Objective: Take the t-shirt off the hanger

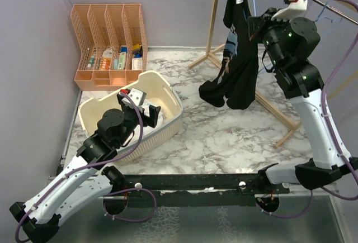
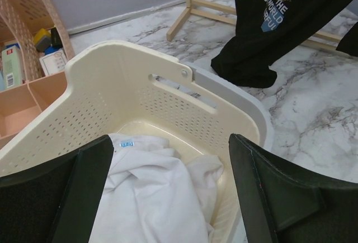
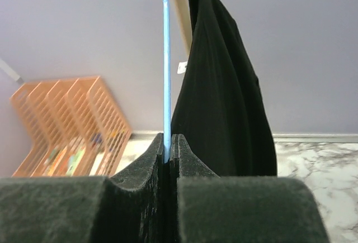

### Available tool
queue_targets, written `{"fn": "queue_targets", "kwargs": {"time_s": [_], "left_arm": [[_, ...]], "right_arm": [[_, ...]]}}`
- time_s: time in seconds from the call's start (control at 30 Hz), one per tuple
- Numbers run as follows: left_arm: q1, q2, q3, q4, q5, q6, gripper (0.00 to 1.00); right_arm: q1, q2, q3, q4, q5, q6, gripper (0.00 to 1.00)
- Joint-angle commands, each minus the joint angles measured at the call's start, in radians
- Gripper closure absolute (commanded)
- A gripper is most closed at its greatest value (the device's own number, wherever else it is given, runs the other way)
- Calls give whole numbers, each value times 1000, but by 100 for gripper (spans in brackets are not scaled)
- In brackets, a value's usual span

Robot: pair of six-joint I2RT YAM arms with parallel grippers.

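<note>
The right hand [image 3: 169, 145] pinches the blue hanger [image 3: 165, 58], with the black t-shirt [image 3: 224, 114] draped beside it. The left hand [image 2: 170, 187] gapes empty over the basket [image 2: 128, 81].

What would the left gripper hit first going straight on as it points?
Probably the black t-shirt or the wooden rack, beyond the cream basket; depth is unclear.

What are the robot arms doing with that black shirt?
The right end effector is pinching the blue hanger, and the black t-shirt is draped on it, not off yet. The left end effector is open above a cream basket with white cloth inside.
</note>
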Motion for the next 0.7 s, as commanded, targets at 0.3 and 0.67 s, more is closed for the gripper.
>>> {"fn": "queue_targets", "kwargs": {"time_s": [0.3,0.67], "left_arm": [[6,110,120,130,325,42,12],[6,273,442,200,658,58,11]], "right_arm": [[-6,-404,-265,-201,-647,28,99],[-6,-677,-399,-443,-740,21,99]]}}
